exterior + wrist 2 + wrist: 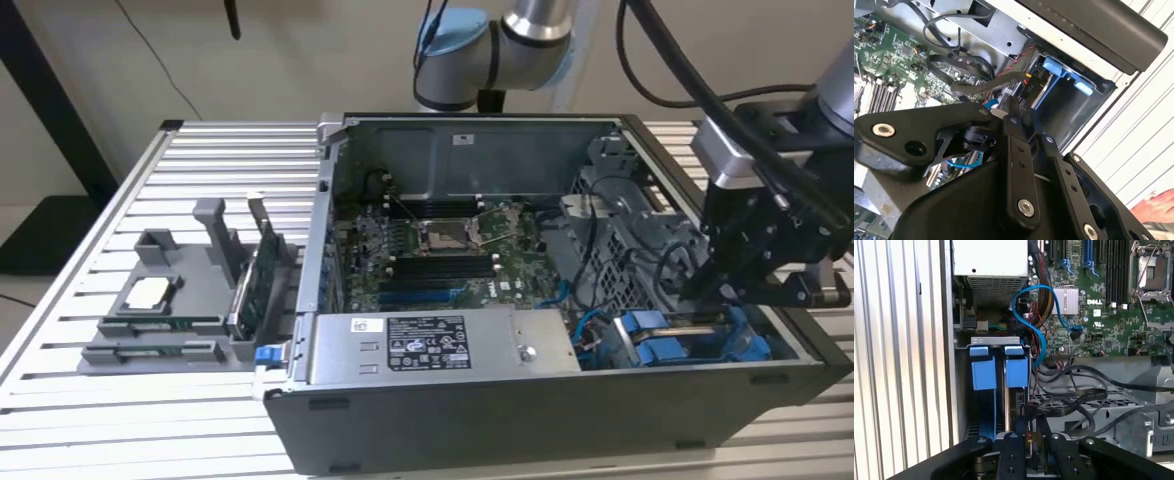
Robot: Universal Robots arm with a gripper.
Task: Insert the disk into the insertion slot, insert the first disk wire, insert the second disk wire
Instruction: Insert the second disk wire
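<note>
The disk (1017, 372) sits in its bright blue carrier inside the drive bay, at the computer case's front corner on the exterior view's right (667, 345). A second blue carrier (984, 374) stands beside it. My gripper (1030, 429) reaches down into the bay right behind the disk, its black fingers (1014, 455) close together on the plug end of a black disk wire (1069, 401). In the second wrist view the same flat wire (979, 86) runs from the fingertips (1010, 116) toward the motherboard. In the exterior view the gripper (697, 300) hangs over the blue carriers.
The open case (334, 200) lies on a slatted metal table (200, 160). Inside are the motherboard (427, 250), a power supply (427, 345), a blue cable (1029, 295) and bundled dark cables (1089, 375). A grey parts tray (160, 300) stands on the exterior view's left.
</note>
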